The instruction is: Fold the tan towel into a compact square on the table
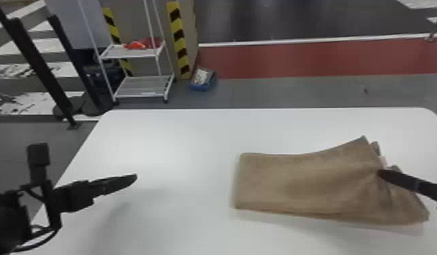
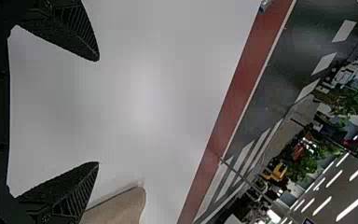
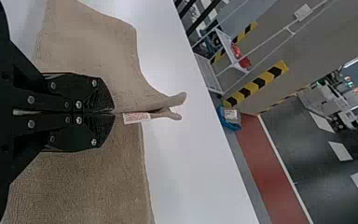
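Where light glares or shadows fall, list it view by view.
Head view: soft glare on the white smooth tabletop, faint shadow near the black two-fingered left pincer, thin shadow along the near edge of the folded tan cloth towel. Left wrist view: a diffuse bright patch mid-tabletop, glowing white strip lights in the background. Right wrist view: faint shading on the tabletop beside the towel.

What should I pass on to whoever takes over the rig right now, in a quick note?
Left gripper: open and empty, over the left part of the table.
Right gripper: shut on the tan towel, with a white label sticking out by its fingertips.
Towel: on the table's right side, its right end gathered up at that gripper.
Done: towel folded over in layers, in a longish shape.
Left: likely finish the fold into a compact square, let go and flatten the gathered end.
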Robot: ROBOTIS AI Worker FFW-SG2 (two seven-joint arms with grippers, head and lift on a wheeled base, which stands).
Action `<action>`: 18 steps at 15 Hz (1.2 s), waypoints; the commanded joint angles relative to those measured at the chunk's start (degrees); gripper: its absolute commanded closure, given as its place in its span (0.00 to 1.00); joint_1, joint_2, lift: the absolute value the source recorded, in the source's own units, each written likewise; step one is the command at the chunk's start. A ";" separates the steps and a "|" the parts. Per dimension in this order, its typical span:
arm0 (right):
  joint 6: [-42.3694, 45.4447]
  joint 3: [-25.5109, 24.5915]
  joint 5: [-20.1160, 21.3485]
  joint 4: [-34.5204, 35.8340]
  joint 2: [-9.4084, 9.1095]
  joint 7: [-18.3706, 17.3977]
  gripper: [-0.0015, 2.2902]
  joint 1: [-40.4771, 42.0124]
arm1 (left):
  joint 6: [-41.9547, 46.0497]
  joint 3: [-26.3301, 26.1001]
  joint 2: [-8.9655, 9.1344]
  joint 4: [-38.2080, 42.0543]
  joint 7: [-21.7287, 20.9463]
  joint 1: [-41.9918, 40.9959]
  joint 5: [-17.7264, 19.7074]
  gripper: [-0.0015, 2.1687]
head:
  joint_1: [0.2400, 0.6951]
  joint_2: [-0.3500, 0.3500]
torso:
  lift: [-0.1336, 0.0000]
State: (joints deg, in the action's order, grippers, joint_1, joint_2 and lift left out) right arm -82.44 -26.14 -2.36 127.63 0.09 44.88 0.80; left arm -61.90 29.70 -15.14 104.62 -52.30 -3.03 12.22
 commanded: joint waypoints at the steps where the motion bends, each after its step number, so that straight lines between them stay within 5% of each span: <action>1: 0.92 -3.75 -0.89 -3.09 -0.14 -0.14 0.51 -0.01 | 0.94 -0.08 -0.07 -0.82 0.09 0.22 -0.09 0.04 | 1.00 0.68 | 0.07; 5: 6.54 -2.25 1.74 -11.53 -0.14 -0.41 0.51 -1.15 | 0.94 -0.78 0.28 -1.26 0.09 0.75 -0.79 0.04 | 1.00 0.61 | 0.07; 12: 5.31 -1.55 1.13 -11.79 -0.14 -0.06 0.51 -0.19 | 0.94 -0.96 0.72 -1.26 0.18 0.75 -1.76 0.04 | 1.00 0.61 | 0.07; 15: -1.02 -6.12 -2.56 -5.29 -0.14 0.12 0.51 0.43 | 0.94 -0.96 0.72 -1.26 0.18 0.75 -1.76 0.04 | 1.00 0.62 | 0.07; 18: -0.31 -10.34 -4.06 -5.73 1.93 0.03 0.51 1.05 | 0.94 -0.96 0.99 -1.26 0.09 0.75 -2.20 0.04 | 1.00 0.58 | 0.07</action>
State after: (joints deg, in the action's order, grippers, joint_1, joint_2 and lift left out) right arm -83.38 -34.73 -5.92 122.61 1.22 44.96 1.51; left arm -60.95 28.78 -14.32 103.37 -52.18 -2.28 10.30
